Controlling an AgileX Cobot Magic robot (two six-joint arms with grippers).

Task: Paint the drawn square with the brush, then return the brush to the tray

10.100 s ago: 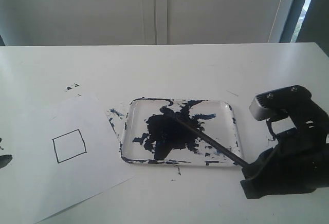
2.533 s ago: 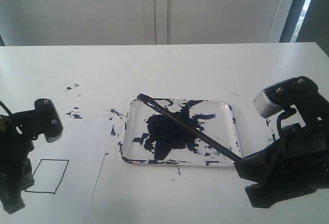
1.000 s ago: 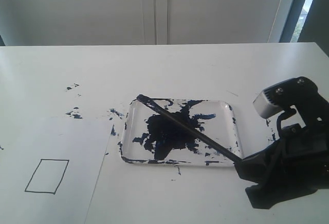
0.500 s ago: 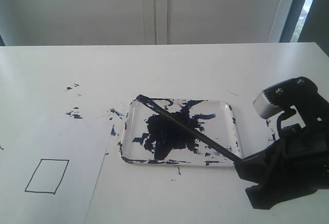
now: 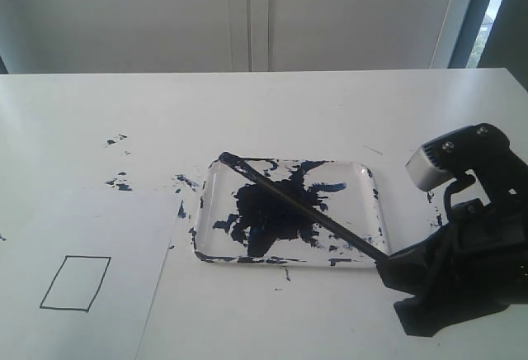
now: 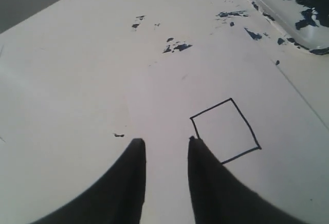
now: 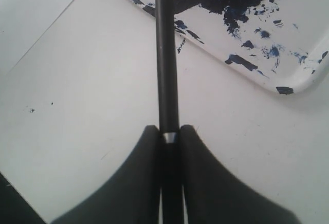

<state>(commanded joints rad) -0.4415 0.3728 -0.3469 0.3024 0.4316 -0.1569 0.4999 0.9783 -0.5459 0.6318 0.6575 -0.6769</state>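
The brush (image 5: 301,206) slants across the tray (image 5: 375,211), its dark tip by the tray's far left corner. My right gripper (image 5: 386,262) is shut on its handle end just off the tray's near right corner. The right wrist view shows the handle (image 7: 165,54) clamped between both fingers of that gripper (image 7: 168,130), with the tray (image 7: 303,80) beyond. The drawn square (image 5: 76,282) is blank on the white paper (image 5: 99,220) at the near left. My left gripper (image 6: 165,142) is open and empty, hovering over the paper beside the square (image 6: 225,130). The exterior view does not show it.
Dark paint specks (image 5: 115,139) dot the white table left of the tray, with more (image 5: 285,274) at its near edge. A window frame (image 5: 478,13) rises at the far right. The table's back edge runs behind the tray.
Nothing has moved over the last second. Earlier, the left arm was in the exterior view beside the square and has since left it; the paper lies squarer than at the start.
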